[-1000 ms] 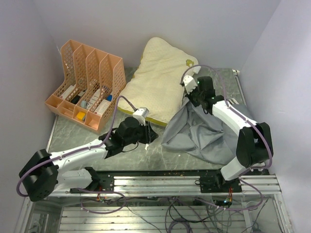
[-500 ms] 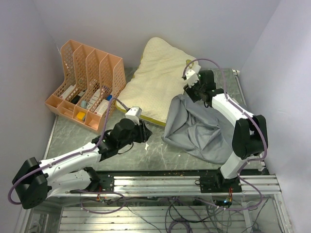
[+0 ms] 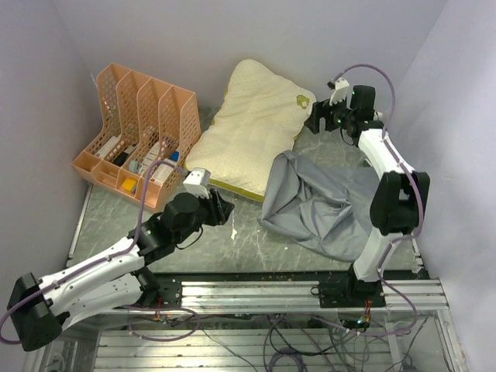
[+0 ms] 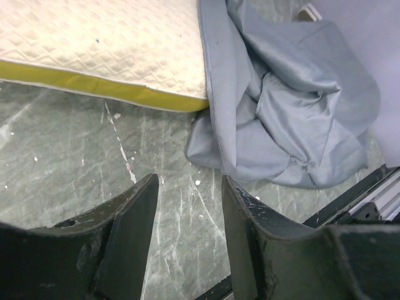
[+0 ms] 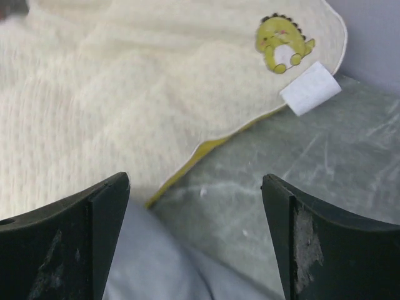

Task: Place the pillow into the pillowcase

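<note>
The left gripper (image 4: pixel 187 181) is seen with its jaws partly parted. Nothing is held between them, and only the bare grey table (image 4: pixel 75 162) is framed in the gap. Ahead of these jaws and to their left, the pillow (image 4: pixel 94 37) is laid flat, with its olive-yellow side edge turned toward the fingers. Ahead and to their right, the pillowcase (image 4: pixel 281 106) is heaped in wrinkles, and one hem is pressed against the pillow's near corner.

The right gripper (image 5: pixel 195 181) is held with its jaws spread wide, and nothing is gripped. Beyond the gap, the edge of the pillow is seen running across the table. Beyond the right-hand finger, a small green dinosaur logo (image 5: pixel 281 44) and a white tag (image 5: pixel 310 87) are shown at the pillow's corner. A blurred fold of the pillowcase is caught low in the wrist view, close to the left-hand finger.

From above, an orange file rack (image 3: pixel 139 139) is seen well apart from the right gripper, beyond and left of the left jaws.
</note>
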